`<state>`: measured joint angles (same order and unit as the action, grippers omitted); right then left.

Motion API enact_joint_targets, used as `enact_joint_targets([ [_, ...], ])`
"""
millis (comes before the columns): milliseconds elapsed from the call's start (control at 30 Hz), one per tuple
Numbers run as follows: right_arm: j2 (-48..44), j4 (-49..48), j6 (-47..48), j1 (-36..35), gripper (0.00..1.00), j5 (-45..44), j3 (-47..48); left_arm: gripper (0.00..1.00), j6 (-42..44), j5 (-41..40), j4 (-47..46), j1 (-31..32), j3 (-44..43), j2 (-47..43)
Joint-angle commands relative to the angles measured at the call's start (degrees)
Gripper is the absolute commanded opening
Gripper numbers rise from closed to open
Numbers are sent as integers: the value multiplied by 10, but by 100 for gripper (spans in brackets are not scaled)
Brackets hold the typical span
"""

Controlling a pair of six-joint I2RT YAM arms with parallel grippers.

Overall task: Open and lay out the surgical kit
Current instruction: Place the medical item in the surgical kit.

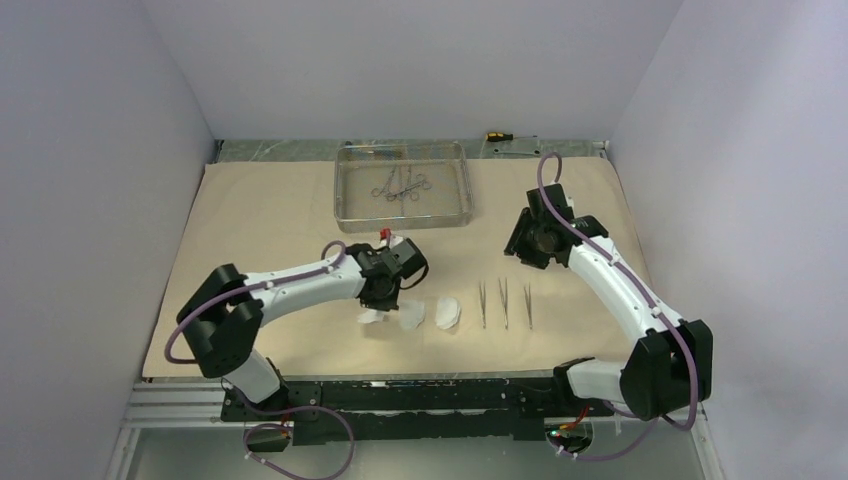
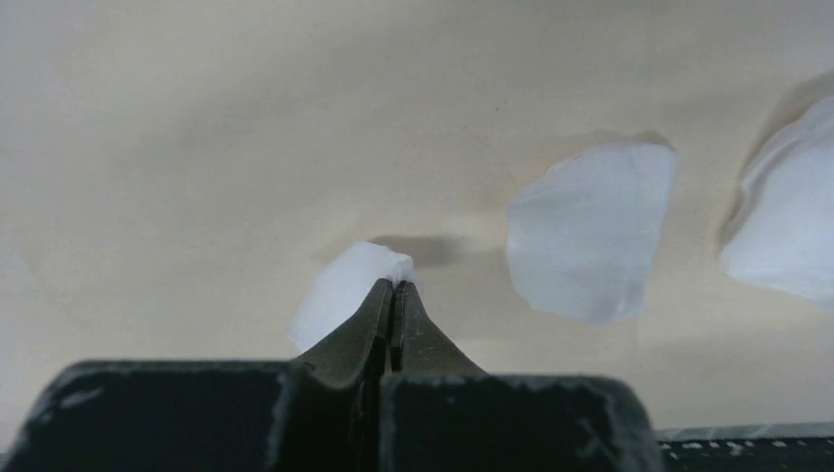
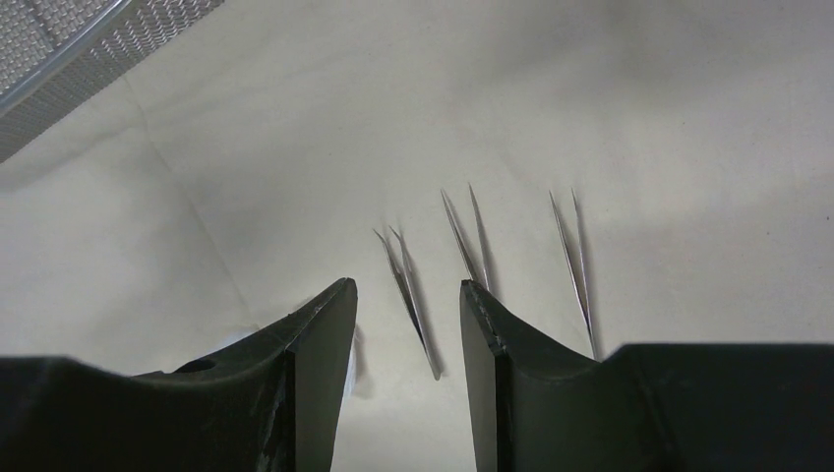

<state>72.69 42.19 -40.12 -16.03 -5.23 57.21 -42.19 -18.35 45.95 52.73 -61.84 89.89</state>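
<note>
The beige wrap cloth [image 1: 260, 220] lies spread flat. The steel wire-mesh tray [image 1: 345, 200] stands at its far middle with the ring-handled clamps [image 1: 402, 186] inside. My left gripper [image 1: 380, 302] is shut on the edge of a white gauze pad [image 2: 339, 290], low over the cloth's near middle. Two more gauze pads [image 2: 590, 231] [image 2: 787, 221] lie flat to its right. Three slim tweezers [image 1: 483, 303] [image 1: 505, 302] [image 1: 527, 305] lie side by side right of the pads. My right gripper [image 3: 405, 290] is open and empty above the tweezers [image 3: 408, 285].
A yellow-handled screwdriver [image 1: 495, 135] lies beyond the cloth's far edge, right of the tray. The tray's corner [image 3: 69, 59] shows at the upper left of the right wrist view. White walls close in the left, right and back.
</note>
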Motion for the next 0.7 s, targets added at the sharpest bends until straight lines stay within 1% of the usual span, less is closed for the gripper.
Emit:
enact_joint_targets([
  [0,-25,-1,-9,3,47,-7,-4,0,-38,-7,-37,22,24,30],
  [167,-33,3,-11,2,47,-8,-12,0,-29,-4,-55,36,33,64],
  [200,-34,4,-11,3,47,-9,-13,5,-27,-5,-56,38,32,69],
  [300,-37,7,-9,2,47,-13,-12,22,-16,1,-66,43,30,72],
  [400,-38,12,-7,2,47,-18,-8,35,-8,-2,-65,45,26,56],
  [567,-38,15,-5,3,47,-21,4,48,15,-26,-43,45,-11,1],
  [667,-37,12,-3,2,47,-24,12,54,37,-51,-42,45,-37,-41],
])
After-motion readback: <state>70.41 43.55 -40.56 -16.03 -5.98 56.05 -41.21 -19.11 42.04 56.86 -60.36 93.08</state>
